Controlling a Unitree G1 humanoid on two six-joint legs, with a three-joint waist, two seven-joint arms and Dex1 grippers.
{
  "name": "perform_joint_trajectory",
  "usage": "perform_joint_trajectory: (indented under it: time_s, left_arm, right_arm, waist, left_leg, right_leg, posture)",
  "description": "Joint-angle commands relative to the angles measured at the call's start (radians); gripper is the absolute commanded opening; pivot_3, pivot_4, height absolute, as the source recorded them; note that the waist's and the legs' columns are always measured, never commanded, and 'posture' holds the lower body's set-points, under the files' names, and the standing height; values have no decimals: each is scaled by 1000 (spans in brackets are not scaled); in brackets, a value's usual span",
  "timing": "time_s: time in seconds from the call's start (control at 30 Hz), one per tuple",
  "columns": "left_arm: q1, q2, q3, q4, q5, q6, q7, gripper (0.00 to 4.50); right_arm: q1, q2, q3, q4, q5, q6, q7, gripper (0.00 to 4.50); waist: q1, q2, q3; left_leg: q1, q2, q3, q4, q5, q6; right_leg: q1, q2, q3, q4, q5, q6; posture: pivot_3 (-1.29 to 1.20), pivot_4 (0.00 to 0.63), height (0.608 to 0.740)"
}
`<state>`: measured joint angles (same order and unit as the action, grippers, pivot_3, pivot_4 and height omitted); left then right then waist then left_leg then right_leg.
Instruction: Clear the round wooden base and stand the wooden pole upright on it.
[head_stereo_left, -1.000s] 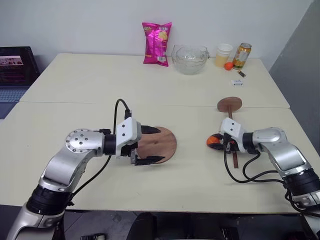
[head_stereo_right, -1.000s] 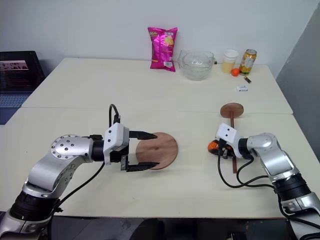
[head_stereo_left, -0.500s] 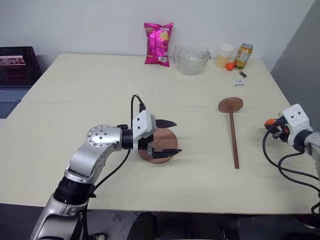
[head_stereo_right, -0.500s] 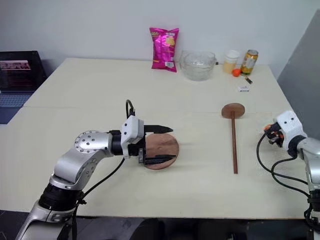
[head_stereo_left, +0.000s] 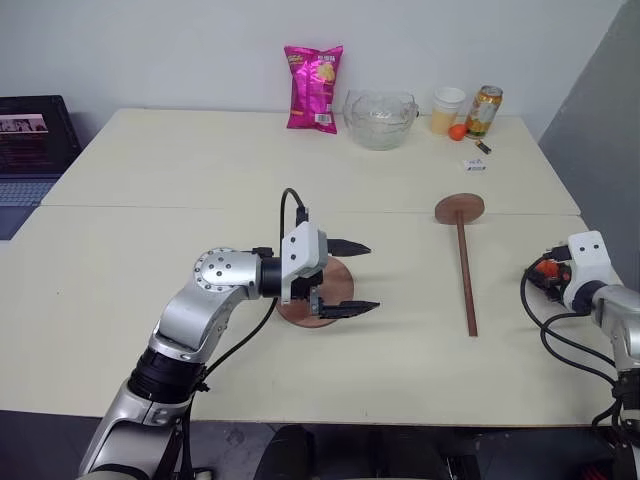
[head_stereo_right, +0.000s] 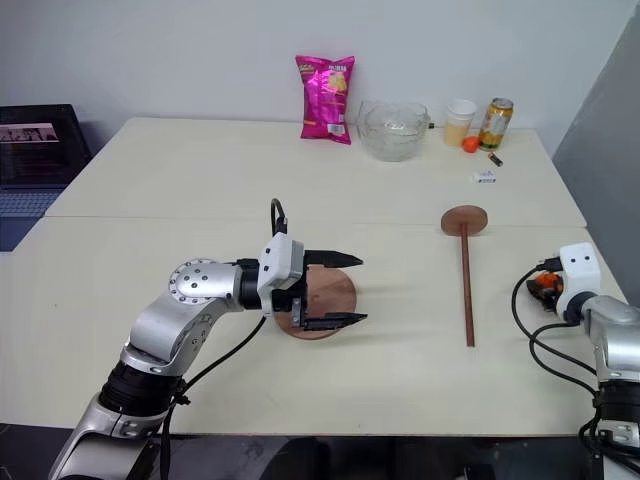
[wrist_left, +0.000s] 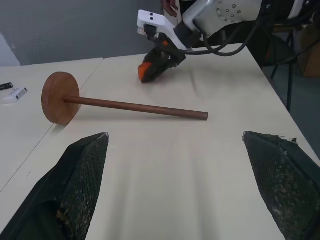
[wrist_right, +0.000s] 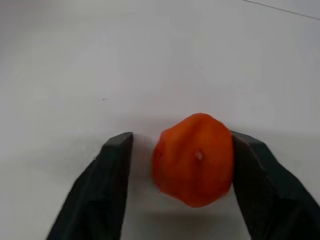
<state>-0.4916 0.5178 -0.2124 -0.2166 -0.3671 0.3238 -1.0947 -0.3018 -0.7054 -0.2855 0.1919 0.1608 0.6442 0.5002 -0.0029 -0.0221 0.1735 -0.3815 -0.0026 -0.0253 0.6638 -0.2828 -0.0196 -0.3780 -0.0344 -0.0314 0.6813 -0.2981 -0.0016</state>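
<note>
The round wooden base (head_stereo_left: 338, 287) lies flat at the table's middle. My left gripper (head_stereo_left: 372, 276) hovers over it, open and empty, pointing right toward the pole. The wooden pole (head_stereo_left: 466, 275) lies flat to the right of the base, with its disc end (head_stereo_right: 464, 220) toward the far side; it also lies ahead of the fingers (wrist_left: 82, 175) in the left wrist view. Near the table's right edge my right gripper (wrist_right: 184, 141) stands open around a round orange object (wrist_right: 195, 157) resting on the table, with a gap on one side. The same orange object (head_stereo_left: 545, 268) sits right of the pole.
Along the far edge stand a pink chip bag (head_stereo_left: 314, 88), a glass bowl (head_stereo_left: 380, 118), a cup (head_stereo_left: 447, 108), a can (head_stereo_left: 484, 110) and a small orange thing (head_stereo_left: 457, 131). A laptop (head_stereo_left: 30, 130) sits at far left. The table's right edge is close to my right gripper.
My right gripper carried the orange object from beside the pole to the table's right edge and opened its fingers. My left gripper shifted right over the base.
</note>
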Motion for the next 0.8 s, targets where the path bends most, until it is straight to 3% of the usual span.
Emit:
perform_joint_trajectory:
  time_s: [0.03, 0.2, 0.43, 0.63, 0.8]
  left_arm:
    - [-3, 3, 2, -31, 0, 2, 9, 4500]
    - [4, 43, 41, 0, 22, -22, 20, 4500]
    - [46, 171, 130, 16, 43, -33, 10, 4500]
    - [96, 217, 134, -21, 46, -28, 17, 4500]
    - [104, 197, 114, -59, 54, -11, 43, 4500]
  right_arm:
    - [5, -41, -52, -92, 25, 16, 4, 3924]
    - [19, -115, -86, -282, 74, 106, 52, 4464]
    - [-3, -197, -65, -499, 199, 353, 117, 4464]
    - [-116, -165, 62, -611, 271, 638, 57, 4464]
    - [-238, -95, 197, -533, 246, 820, -24, 4464]
  waist:
    - [0, 0, 0]
    - [-1, 1, 1]
    - [-3, 1, 1]
    - [0, 1, 1]
    - [2, 1, 1]
  left_leg:
    - [0, 0, 0, 0, 0, 0]
    - [0, 0, 0, 0, 0, 0]
    - [0, 0, -1, 0, 0, 0]
    - [0, 0, -2, -1, 0, 1]
    - [-2, 0, -2, -1, 0, 1]
  right_leg:
    - [0, 0, 0, 0, 0, 0]
    - [0, 0, 0, 0, 0, 0]
    - [-1, 0, 0, 0, 0, 0]
    - [-1, 0, -1, 0, 0, 0]
    - [-1, 0, -1, -1, 0, 0]
  posture:
    - [0, 150, 740]
    - [0, 150, 740]
    - [0, 150, 740]
    - [0, 150, 740]
    - [0, 150, 740]
